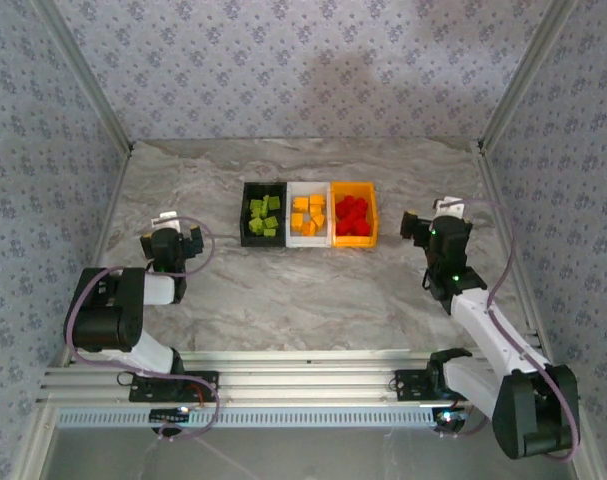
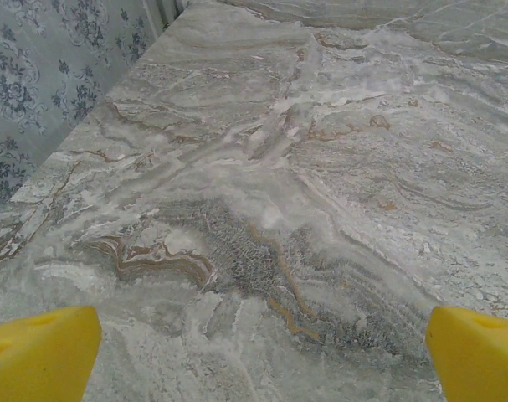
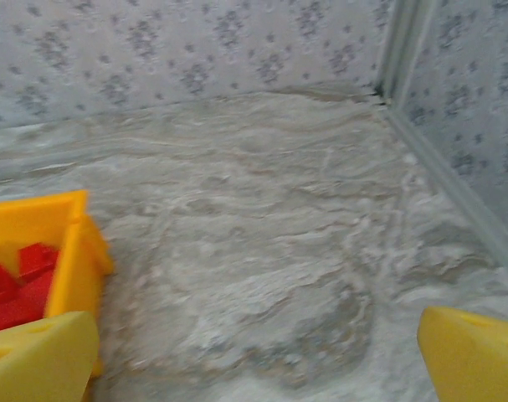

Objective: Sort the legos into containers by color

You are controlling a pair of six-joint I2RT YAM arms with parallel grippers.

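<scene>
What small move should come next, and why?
Probably only park both arms: left gripper and right gripper are open and empty; green legos lie in the black bin, orange legos in the white bin, red legos in the orange-yellow bin; no loose brick on the table.

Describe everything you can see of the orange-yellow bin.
The orange-yellow bin is a small, open-topped rectangular box that looks like smooth plastic. It stands upright on the marble-patterned table. It is the rightmost of three bins in a row, and its left wall appears to sit against the white bin. Inside is a loose heap of red legos, with no other colour visible among them. Apart from the white bin, nothing else touches it.
</scene>
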